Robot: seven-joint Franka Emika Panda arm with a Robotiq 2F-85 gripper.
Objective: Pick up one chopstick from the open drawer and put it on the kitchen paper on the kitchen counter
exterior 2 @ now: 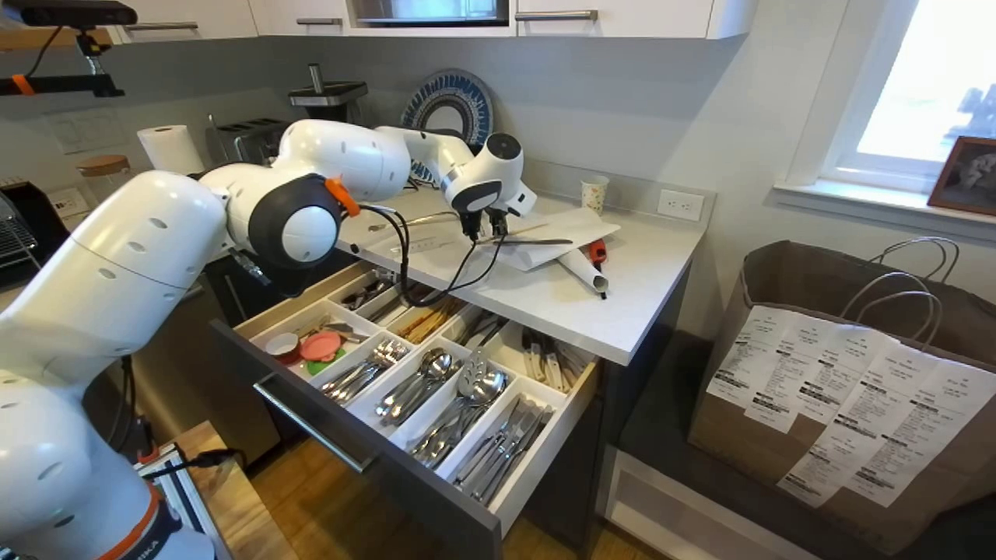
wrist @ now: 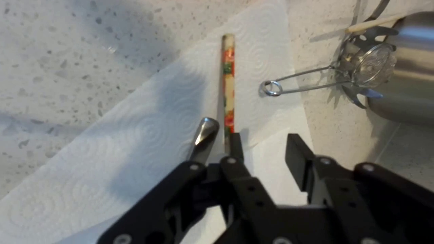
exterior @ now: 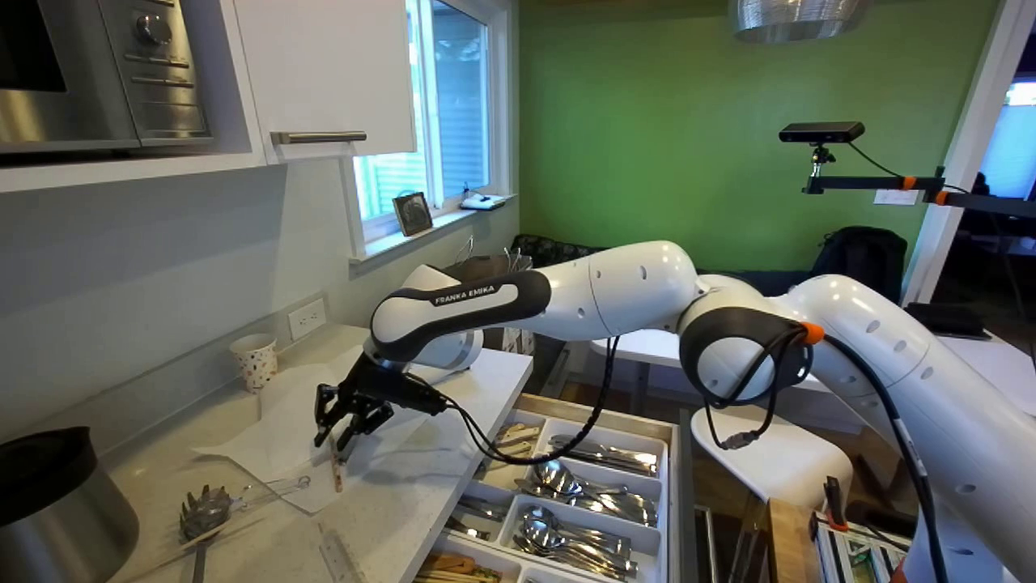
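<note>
Pale, speckled, flat kitchen counter (exterior 2: 646, 272): stretched beneath your black, two-fingered gripper (wrist: 264, 142).
Wide, shallow, dark-fronted drawer (exterior 2: 424, 498): stood pulled out below the counter, with silver metal cutlery (exterior 2: 486, 387) inside.
White, embossed kitchen paper (wrist: 162, 128): lay on the counter, below your gripper.
Gripper: you had its fingers (wrist: 296, 157) apart, a gap showing between them.
Thin, pale, red-and-green-patterned chopstick (wrist: 229, 91): lay on the kitchen paper just beside one finger; contact could not be made out.

Free counter (exterior: 396, 486) toward drawer (exterior: 599, 410), wire loop (wrist: 280, 88) over paper (wrist: 142, 149)
</note>
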